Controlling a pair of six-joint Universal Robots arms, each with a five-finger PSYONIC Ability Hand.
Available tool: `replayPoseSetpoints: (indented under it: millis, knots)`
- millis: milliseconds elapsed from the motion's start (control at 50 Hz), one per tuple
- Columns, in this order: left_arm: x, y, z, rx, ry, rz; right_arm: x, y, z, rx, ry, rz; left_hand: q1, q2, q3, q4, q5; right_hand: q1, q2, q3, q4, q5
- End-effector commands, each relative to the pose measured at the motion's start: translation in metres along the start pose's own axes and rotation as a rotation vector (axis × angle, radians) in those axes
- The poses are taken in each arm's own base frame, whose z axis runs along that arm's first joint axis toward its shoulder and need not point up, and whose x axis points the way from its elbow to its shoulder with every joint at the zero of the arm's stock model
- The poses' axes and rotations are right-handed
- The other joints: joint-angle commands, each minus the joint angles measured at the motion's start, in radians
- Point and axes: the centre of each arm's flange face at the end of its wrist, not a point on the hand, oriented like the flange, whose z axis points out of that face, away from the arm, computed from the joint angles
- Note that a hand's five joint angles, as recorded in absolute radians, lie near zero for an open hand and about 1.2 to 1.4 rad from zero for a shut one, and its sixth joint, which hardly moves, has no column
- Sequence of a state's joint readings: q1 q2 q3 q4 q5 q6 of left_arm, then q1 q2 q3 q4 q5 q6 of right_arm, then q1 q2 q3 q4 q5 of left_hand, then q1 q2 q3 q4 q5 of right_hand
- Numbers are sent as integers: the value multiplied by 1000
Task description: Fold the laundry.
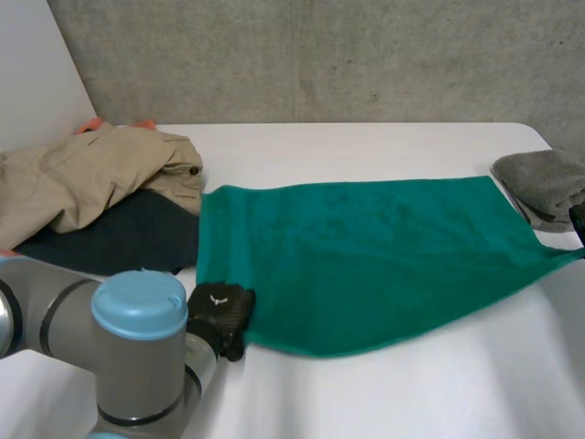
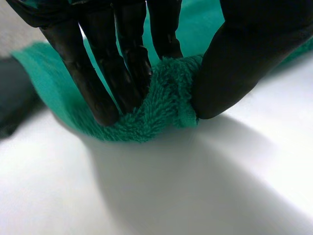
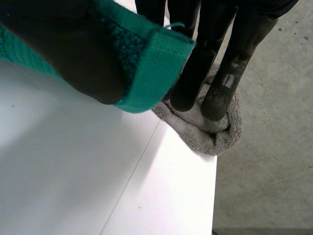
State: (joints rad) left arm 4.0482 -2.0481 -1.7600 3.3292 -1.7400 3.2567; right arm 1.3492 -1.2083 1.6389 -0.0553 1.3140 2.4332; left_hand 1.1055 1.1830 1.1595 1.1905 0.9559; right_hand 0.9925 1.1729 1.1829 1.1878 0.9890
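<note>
Green towel (image 1: 366, 256) flat on bench (image 1: 402, 393), long axis running left to right across robot's front. Left hand (image 1: 222, 315) grasps near left corner, pile pinched between fingers and thumb. Right hand (image 3: 230, 49) grasps near right corner, hem clamped against thumb. Far edge free, lying away from both hands; fold likely goes near to far. Grey cloth (image 1: 544, 183) just beside far right corner. Beige garment (image 1: 82, 178) on dark garment (image 1: 119, 238) borders left edge. Both may snag.
</note>
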Motion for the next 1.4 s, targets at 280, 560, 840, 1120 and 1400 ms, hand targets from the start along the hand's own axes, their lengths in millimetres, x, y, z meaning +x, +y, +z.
replayPoseSetpoints:
  millis: [280, 560, 840, 1120, 1400]
  knots:
    - [-35, -92, -87, 217, -92, 292, 1, -49, -97, -61, -183, -266, 291, 213, 237, 206, 266, 404, 223, 213, 209, 233]
    - [-35, -59, -10, 65, -96, 451, -40, -15, -68, -153, -368, -323, 291, 213, 237, 206, 266, 404, 223, 213, 209, 233]
    - [-95, -275, 59, 943, -613, 634, 50, -195, -7, 567, 388, -190, 291, 213, 237, 206, 266, 404, 223, 213, 209, 233]
    - [-113, -275, 48, 1027, -531, 442, 55, -204, -19, 660, 449, -180, 291, 213, 237, 206, 266, 404, 223, 213, 209, 233]
    - [-64, -108, 98, 598, -207, 472, -38, -84, 24, 291, 53, -164, 291, 213, 237, 206, 266, 404, 223, 213, 209, 233]
